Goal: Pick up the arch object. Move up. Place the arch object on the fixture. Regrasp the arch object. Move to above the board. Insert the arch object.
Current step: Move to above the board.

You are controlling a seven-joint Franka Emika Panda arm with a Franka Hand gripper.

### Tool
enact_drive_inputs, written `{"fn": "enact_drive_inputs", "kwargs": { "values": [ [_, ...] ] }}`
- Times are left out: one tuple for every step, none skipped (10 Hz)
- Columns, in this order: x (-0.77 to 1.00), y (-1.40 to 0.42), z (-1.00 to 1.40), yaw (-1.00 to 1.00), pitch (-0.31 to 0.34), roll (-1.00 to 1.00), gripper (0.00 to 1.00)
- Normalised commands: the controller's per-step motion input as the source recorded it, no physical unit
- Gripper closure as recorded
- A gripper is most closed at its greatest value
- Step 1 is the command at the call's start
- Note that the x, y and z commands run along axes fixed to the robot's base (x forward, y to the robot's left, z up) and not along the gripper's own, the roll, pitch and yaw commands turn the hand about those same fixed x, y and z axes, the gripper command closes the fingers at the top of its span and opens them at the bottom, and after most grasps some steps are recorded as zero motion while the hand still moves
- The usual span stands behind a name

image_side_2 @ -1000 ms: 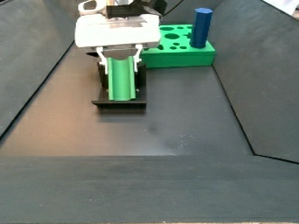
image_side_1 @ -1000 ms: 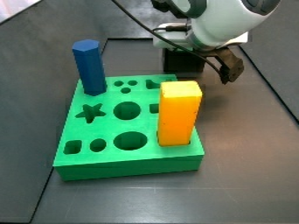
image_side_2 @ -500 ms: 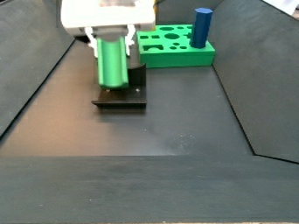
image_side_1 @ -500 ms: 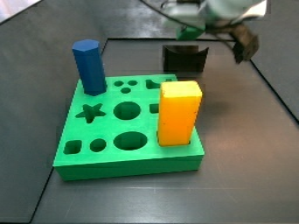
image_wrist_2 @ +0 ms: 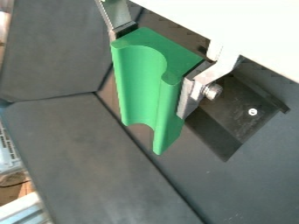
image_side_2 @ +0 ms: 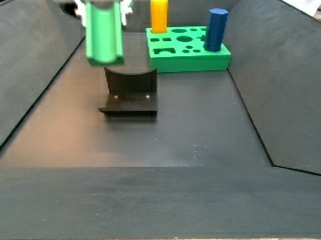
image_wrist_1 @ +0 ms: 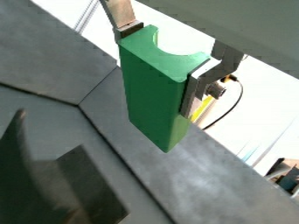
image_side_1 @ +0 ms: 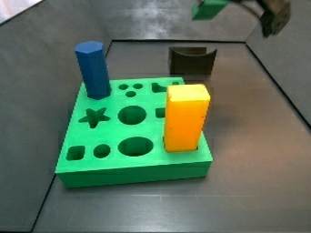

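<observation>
My gripper [image_wrist_1: 163, 57] is shut on the green arch object [image_wrist_1: 158, 87], one silver finger on each side, with the curved notch showing in both wrist views [image_wrist_2: 146, 87]. In a side view the arch object [image_side_2: 103, 33] hangs upright, high above the dark fixture [image_side_2: 129, 92]; most of the gripper is above the frame there. In a side view only a corner of the arch object [image_side_1: 209, 9] shows at the top edge, above the fixture [image_side_1: 192, 61]. The bright green board [image_side_1: 73, 168] lies beside the fixture and also shows in a side view [image_side_2: 189, 61].
A blue hexagonal prism [image_side_1: 90, 68] stands in the board's far corner and an orange-yellow block [image_side_1: 186, 116] in its near right part; both show in a side view [image_side_2: 217, 28] [image_side_2: 160, 14]. Dark sloped walls enclose the black floor [image_side_2: 175, 150].
The gripper has risen straight up from the fixture with the arch object in it, from resting in the fixture's cutout to high above it.
</observation>
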Motion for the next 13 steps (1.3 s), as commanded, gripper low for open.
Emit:
{"fn": "enact_drive_inputs", "kwargs": {
  "values": [
    [0.17, 0.02, 1.0, 0.07, 0.082, -0.03, 1.0],
    [0.16, 0.01, 1.0, 0.07, 0.096, -0.03, 1.0],
    [0.16, 0.0, 1.0, 0.08, 0.102, -0.03, 1.0],
    [0.14, 0.0, 1.0, 0.08, 0.108, -0.03, 1.0],
    [0.13, -0.01, 0.97, 0.09, 0.107, -0.04, 1.0],
    [0.09, -0.02, 0.74, 0.1, 0.108, -0.04, 1.0],
    [0.06, -0.02, 0.56, 0.1, 0.104, -0.04, 1.0],
    [0.04, -0.02, 0.39, 0.11, 0.098, -0.04, 1.0],
    [0.03, -0.02, 0.22, 0.11, 0.09, -0.05, 1.0],
    [-0.68, -1.0, 0.14, -0.13, -0.048, -1.0, 1.0],
    [-0.68, -1.0, 0.12, -0.13, -0.053, -1.0, 1.0],
    [-0.73, -1.0, 0.14, -0.14, -0.078, -1.0, 1.0],
    [-0.75, -1.0, 0.12, -0.14, -0.087, -1.0, 1.0]
  ]
}}
